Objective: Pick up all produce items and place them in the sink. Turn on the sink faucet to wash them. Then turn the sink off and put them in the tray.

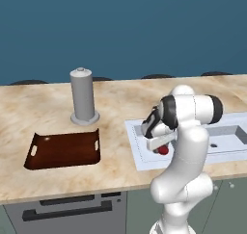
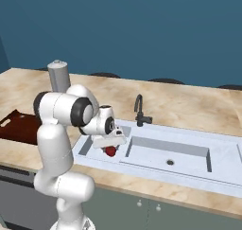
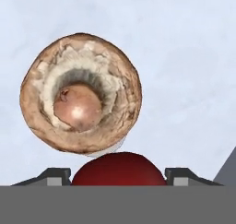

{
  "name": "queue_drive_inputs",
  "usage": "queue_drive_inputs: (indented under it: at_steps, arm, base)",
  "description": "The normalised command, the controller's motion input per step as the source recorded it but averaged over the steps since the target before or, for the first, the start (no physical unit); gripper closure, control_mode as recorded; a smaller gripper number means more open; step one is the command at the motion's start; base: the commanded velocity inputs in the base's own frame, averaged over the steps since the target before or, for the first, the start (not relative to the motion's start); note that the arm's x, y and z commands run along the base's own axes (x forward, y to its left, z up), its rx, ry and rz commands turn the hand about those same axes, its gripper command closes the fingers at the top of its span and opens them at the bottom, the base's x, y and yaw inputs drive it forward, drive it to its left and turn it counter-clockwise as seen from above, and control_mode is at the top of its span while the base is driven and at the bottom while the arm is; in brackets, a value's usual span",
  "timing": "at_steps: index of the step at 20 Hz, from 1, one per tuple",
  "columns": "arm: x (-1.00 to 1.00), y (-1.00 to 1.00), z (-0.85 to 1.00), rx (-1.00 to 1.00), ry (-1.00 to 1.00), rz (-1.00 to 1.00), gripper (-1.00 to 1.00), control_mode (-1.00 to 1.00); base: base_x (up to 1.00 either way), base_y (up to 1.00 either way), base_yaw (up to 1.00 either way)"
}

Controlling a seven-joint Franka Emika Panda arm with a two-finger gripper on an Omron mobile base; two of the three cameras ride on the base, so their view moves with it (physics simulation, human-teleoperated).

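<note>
Down over sink basin, gripper straddles tomato, jaws partly open either side, can't tell if gripping yet; mushroom sits just beyond, probably tray trip next

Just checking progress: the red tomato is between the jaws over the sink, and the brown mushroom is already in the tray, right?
Not quite. The red tomato does sit between the jaws over the sink, but the brown mushroom is not in the tray. The hand view shows it lying on the sink's pale floor just beyond the tomato.
</note>
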Motion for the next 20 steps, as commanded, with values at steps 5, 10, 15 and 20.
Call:
queue_drive_inputs:
  at_steps: [5, 10, 15, 20]
  arm:
    - [-0.18, 0.41, 0.93, 0.02, -0.12, 0.0, 1.0, -1.0]
    - [-0.19, 0.8, 1.0, 0.05, -0.07, 0.08, 1.0, -1.0]
    - [-0.01, 1.0, 0.93, 0.01, 0.0, 0.27, 1.0, -1.0]
    - [0.01, 1.0, 0.72, 0.01, 0.01, 0.32, 1.0, -1.0]
  base:
    - [0.0, 0.0, 0.0]
    - [0.0, 0.0, 0.0]
    - [0.0, 0.0, 0.0]
    - [0.0, 0.0, 0.0]
